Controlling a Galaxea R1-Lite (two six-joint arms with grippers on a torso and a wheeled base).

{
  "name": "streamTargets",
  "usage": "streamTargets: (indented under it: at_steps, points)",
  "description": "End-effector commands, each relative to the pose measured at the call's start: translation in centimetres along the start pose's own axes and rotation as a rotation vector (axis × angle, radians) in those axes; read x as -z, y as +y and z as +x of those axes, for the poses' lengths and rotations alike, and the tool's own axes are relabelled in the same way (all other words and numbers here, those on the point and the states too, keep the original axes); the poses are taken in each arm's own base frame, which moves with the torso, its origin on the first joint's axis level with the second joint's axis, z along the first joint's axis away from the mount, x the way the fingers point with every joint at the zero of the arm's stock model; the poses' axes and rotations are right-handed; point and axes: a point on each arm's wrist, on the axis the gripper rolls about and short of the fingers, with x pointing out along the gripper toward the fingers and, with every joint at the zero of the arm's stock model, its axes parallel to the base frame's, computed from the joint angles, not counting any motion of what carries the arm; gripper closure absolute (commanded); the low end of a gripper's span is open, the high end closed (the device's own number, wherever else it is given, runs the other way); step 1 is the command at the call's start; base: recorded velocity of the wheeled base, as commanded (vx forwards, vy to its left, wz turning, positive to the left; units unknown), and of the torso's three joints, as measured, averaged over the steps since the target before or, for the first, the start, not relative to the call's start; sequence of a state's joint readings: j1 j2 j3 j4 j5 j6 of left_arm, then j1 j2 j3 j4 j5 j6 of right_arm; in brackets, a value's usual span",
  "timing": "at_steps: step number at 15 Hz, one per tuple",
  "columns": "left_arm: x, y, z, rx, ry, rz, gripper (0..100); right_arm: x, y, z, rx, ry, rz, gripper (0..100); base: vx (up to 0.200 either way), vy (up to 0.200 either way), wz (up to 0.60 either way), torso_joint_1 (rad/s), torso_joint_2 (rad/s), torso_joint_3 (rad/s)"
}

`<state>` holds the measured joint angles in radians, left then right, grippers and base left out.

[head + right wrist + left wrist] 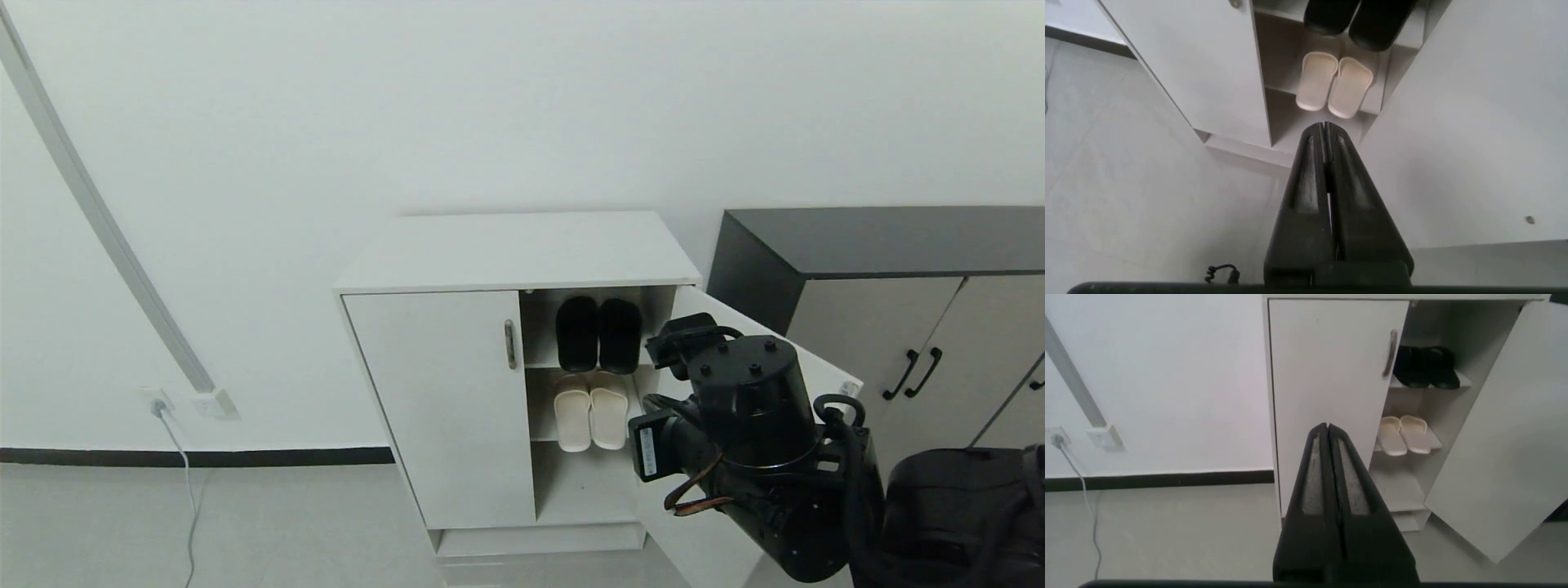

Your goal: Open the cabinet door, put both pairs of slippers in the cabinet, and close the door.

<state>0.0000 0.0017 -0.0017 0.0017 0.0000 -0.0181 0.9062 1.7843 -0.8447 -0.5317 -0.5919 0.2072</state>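
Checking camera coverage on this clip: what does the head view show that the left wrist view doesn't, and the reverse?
Head view: the grey cabinet beside the white cabinet, and the right arm. Left wrist view: the left gripper, shut and empty. Both: the open door, black slippers on the upper shelf, white slippers on the shelf below.

left gripper [1328, 429] and right gripper [1324, 129] each hold their fingers [1314, 482] pressed together.
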Motion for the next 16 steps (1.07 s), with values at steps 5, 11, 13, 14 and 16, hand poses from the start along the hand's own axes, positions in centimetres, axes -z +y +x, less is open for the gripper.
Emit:
streamTargets:
  at_steps: [5, 11, 13, 14, 16]
  points:
    - [0.00, 0.00, 0.00, 0.000, 0.000, 0.000, 100, 0.10, 0.03, 0.05, 0.000, 0.003, -0.002, 100, 0.000, 0.000, 0.00, 0.250, -0.58, -0.329]
    - [0.00, 0.00, 0.00, -0.002, 0.000, 0.000, 100, 0.30, -0.21, 0.20, 0.009, 0.009, -0.007, 100, 0.000, 0.000, 0.00, 0.168, -0.37, -0.207]
    - [-0.04, 0.00, -0.01, -0.002, -0.002, 0.000, 100, 0.33, -0.17, 0.27, 0.009, 0.010, -0.008, 100, 0.000, 0.000, 0.00, 0.000, 0.00, 0.000]
    - [0.00, 0.00, 0.00, -0.002, 0.000, 0.000, 100, 0.41, -0.16, 0.30, 0.010, 0.013, -0.009, 100, 0.000, 0.000, 0.00, 0.000, 0.00, 0.000]
    - [0.00, 0.00, 0.00, -0.002, 0.000, 0.000, 100, 0.42, -0.12, 0.28, 0.008, 0.013, -0.010, 100, 0.000, 0.000, 0.00, 0.000, 0.00, 0.000]
